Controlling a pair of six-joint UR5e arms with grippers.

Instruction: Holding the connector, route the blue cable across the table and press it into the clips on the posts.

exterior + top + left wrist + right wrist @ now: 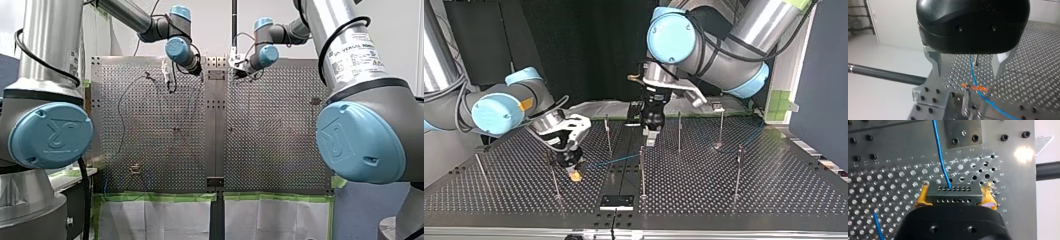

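My right jaws are clamped on the connector point(953, 194), its dark block squeezed between my yellow pads point(923, 196), low over the table point(885, 180). The blue cable point(940, 152) leaves the connector's face and runs straight ahead of these jaws, passing beside a bolted plate point(963, 132). My left jaws stand open, metal fingers point(936, 63) well apart and holding nothing. The cable passes below the gap between them. A thin post point(642, 167) stands between my two pairs of jaws.
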